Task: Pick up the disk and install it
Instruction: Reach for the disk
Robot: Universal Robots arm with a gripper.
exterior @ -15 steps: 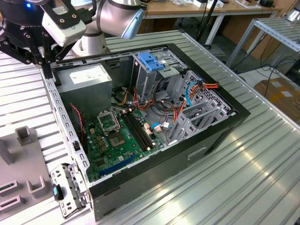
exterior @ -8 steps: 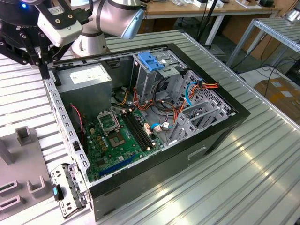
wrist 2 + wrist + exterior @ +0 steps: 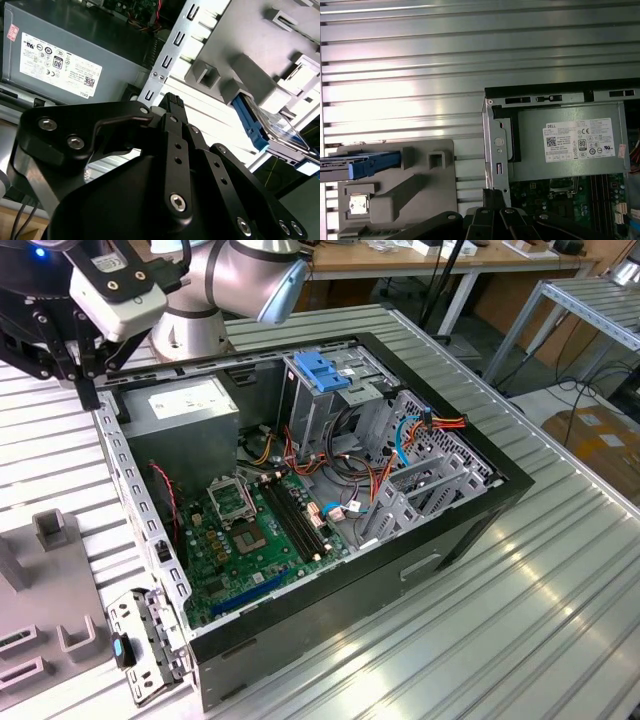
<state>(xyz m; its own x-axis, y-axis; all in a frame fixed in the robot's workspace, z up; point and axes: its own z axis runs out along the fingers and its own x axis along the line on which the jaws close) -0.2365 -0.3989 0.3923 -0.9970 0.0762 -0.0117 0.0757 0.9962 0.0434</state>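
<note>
The disk (image 3: pixel 355 165) lies in a grey holder (image 3: pixel 420 195) beside the computer case. In the first wrist view its blue side rail and silver edge show. In the second wrist view the disk (image 3: pixel 280 132) sits at the holder's (image 3: pixel 240 65) far end, blue rail towards the camera. My gripper (image 3: pixel 72 375) hangs at the exterior view's upper left, above the case's back corner and apart from the disk. It is shut and holds nothing. Its black tip shows in both wrist views (image 3: pixel 172 102) (image 3: pixel 492 192).
The open computer case (image 3: pixel 470 455) lies on a ribbed metal table (image 3: pixel 520 600). Inside are a grey power supply box (image 3: pixel 185 410), a green motherboard (image 3: pixel 250 530), cables and a silver cage with a blue cap (image 3: pixel 320 370). The grey holder (image 3: pixel 60 620) is at the exterior view's left.
</note>
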